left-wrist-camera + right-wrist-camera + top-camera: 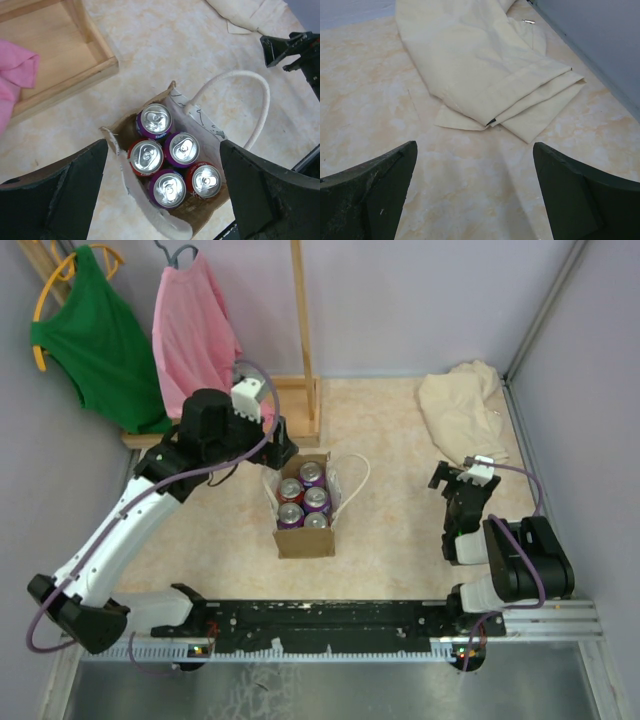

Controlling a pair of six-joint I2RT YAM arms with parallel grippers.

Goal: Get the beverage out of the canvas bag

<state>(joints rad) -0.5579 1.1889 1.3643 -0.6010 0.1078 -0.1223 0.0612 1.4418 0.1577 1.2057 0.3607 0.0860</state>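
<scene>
Top view: the canvas bag point(303, 540) stands mouth-up on the marbled beige table point(400, 540), long axis running front to back, cans point(303, 498) inside. Left wrist: left gripper point(162, 195) spread wide above the bag. Right wrist: right gripper point(475, 195) spread wide, empty, facing a cream cloth point(485, 65).

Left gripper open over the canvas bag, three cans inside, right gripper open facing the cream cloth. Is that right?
Not quite: the canvas bag holds five cans, not three, as the left wrist view shows. The left gripper is open over it, and the right gripper is open facing the cream cloth.
</scene>
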